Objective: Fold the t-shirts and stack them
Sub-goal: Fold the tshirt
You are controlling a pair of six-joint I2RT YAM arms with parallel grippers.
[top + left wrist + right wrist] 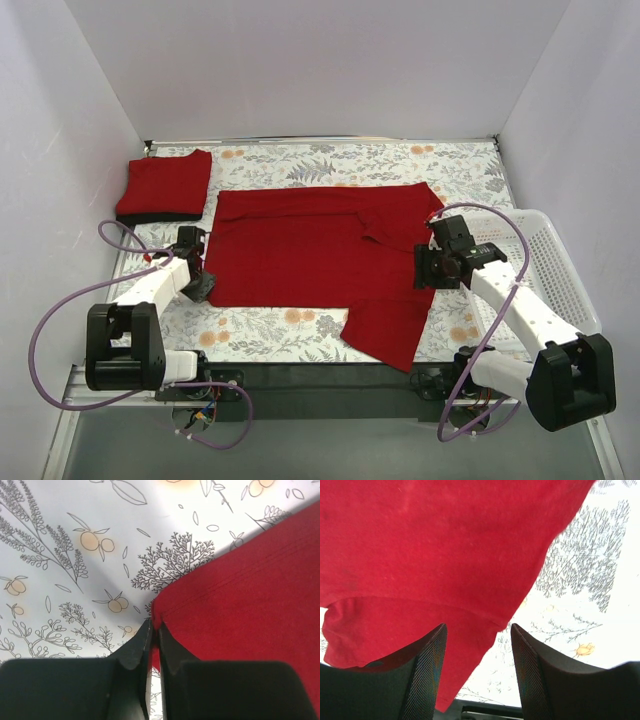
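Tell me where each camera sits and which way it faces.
Top external: above, behind the robot, facing down over the spread t-shirt, folded shirt and basket; both arms show.
Left wrist: on the left arm, facing down at that t-shirt's corner; left gripper pinches it.
Right wrist: on the right arm, facing down at its edge; right gripper open.
All share the spread t-shirt.

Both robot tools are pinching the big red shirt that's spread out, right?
Not quite. Only the left tool is pinching the red shirt, at its corner. The right tool is open, with its jaws apart over the cloth, as the right wrist view shows.
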